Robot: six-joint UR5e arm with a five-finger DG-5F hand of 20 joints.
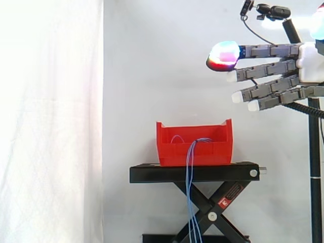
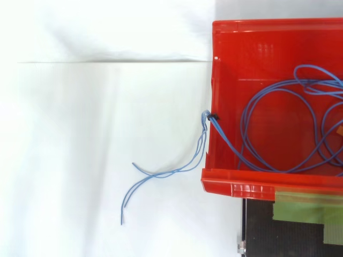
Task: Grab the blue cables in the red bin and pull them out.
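Hand (image 1: 268, 70) open, fingers straight, high right of red bin (image 1: 217, 150); drop onto the blue cables (image 1: 191, 182) coiled inside and close round the loops, not the draped ends.

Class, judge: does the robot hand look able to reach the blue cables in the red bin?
Probably yes. The hand hangs open, up and right of the red bin in the side view; the bin's top is open and nothing covers the blue cables.
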